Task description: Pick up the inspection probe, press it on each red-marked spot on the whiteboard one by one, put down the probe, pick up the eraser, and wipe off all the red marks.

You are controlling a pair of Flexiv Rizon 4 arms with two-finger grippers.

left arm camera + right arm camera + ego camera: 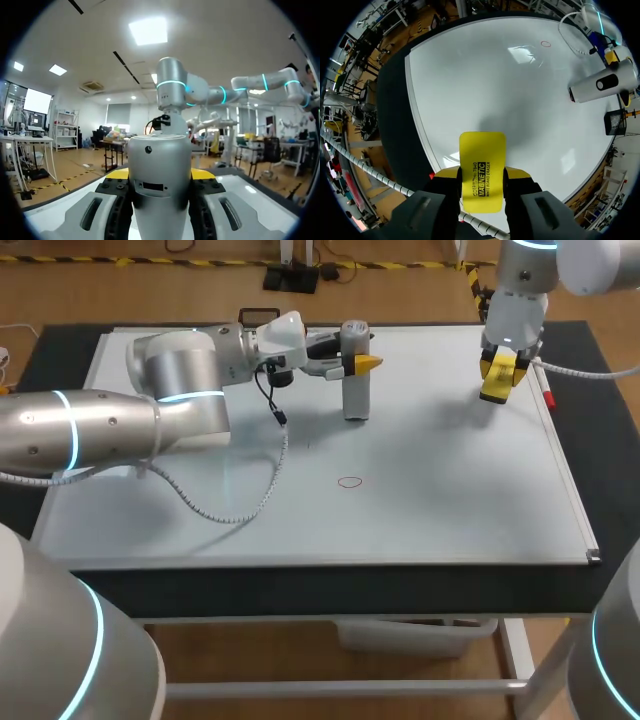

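The grey cylindrical inspection probe point(355, 375) stands upright at the back middle of the whiteboard point(430, 500), its lower end at the board's surface. My left gripper point(360, 362) is shut on its upper part; in the left wrist view the probe point(160, 185) fills the gap between the fingers of that gripper point(160, 175). A small red circle mark point(349, 481) lies on the board in front of the probe. My right gripper point(498, 375) hovers over the back right of the board, shut on the yellow eraser point(482, 170). From there the red mark point(546, 43) and the probe point(602, 85) show off to the upper right.
A red marker point(547, 395) lies along the whiteboard's right edge, just beside my right gripper. The left arm's coiled cable point(240, 505) hangs over the board's left half. A dark table border point(300, 585) surrounds the board.
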